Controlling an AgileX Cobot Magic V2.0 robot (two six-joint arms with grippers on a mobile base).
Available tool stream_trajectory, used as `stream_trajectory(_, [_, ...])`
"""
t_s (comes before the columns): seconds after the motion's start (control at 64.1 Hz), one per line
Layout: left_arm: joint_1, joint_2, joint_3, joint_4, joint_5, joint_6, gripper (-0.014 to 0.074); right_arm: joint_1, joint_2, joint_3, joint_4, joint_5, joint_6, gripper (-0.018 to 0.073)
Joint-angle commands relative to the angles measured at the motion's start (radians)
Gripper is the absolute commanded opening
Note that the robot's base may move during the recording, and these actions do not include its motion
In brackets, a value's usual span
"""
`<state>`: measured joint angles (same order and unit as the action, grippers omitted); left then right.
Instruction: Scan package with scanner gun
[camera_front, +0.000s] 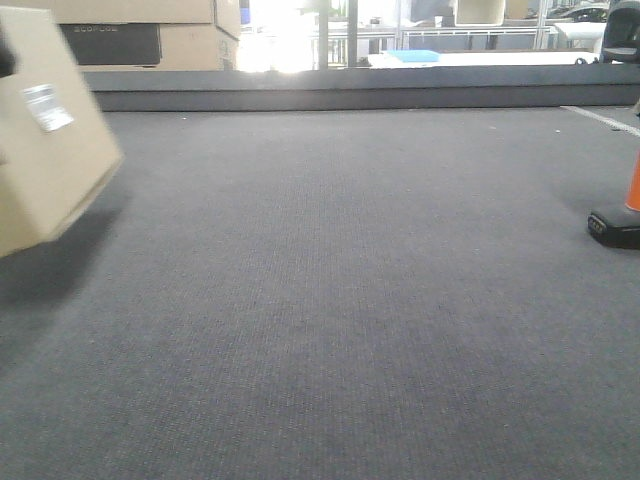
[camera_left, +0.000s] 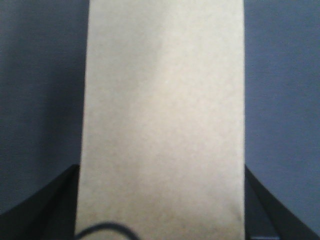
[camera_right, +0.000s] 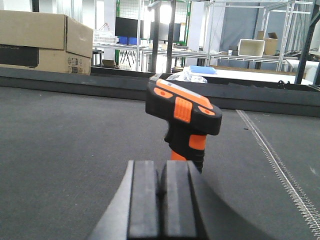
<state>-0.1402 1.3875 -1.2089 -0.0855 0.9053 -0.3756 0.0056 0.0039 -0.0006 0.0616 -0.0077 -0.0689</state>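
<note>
The package (camera_front: 55, 140) is a plain brown box hanging tilted above the grey carpet at the far left, its white barcode label (camera_front: 47, 106) facing the front view. In the left wrist view the package (camera_left: 162, 100) fills the middle, and my left gripper (camera_left: 161, 169) is shut on it with a dark finger at each side. The scanner gun (camera_front: 622, 215) stands on its black foot at the right edge. In the right wrist view the scanner gun (camera_right: 182, 112) is upright just beyond my right gripper (camera_right: 160, 165), whose pads are pressed together with nothing between them.
Stacked cartons with a dark printed panel (camera_front: 150, 35) stand behind a raised dark ledge (camera_front: 350, 90) at the back. A pale seam (camera_right: 277, 165) runs along the carpet right of the scanner. Metal racks and benches lie beyond the ledge.
</note>
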Motion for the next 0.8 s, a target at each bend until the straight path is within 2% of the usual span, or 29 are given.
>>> stream_trajectory(0.0, [-0.086,-0.006,-0.008,-0.016,-0.084,-0.074,-0.0111,0.005,-0.004,0.001,0.001,-0.022,0.003,-0.0168])
stream_trajectory(0.094, [-0.178,-0.004,-0.008,-0.016,-0.151,-0.144,-0.0111,0.005,-0.004,0.001,0.001,-0.022,0.003,-0.0168])
stream_trajectory(0.203, [-0.256,0.011,-0.008,-0.014,-0.219,-0.224,-0.0111,0.005,-0.004,0.001,0.001,-0.022,0.003,-0.0168])
stream_trajectory(0.328, [-0.320,0.060,-0.008,-0.014,-0.250,-0.248,-0.0111,0.005,-0.004,0.001,0.001,-0.031,0.003,-0.0168])
stream_trajectory(0.546, [-0.335,0.096,-0.008,-0.012,-0.275,-0.264,-0.0111,0.005,-0.004,0.001,0.001,-0.031,0.003,-0.0168])
stream_trajectory(0.687, [-0.337,0.096,-0.008,-0.016,-0.270,-0.264,-0.0111,0.005,-0.004,0.001,0.002,-0.150,0.003,-0.0168])
stream_trajectory(0.78, [-0.356,0.096,-0.008,-0.016,-0.265,-0.253,-0.0111,0.005,-0.004,-0.033,0.005,-0.055,0.003,-0.0168])
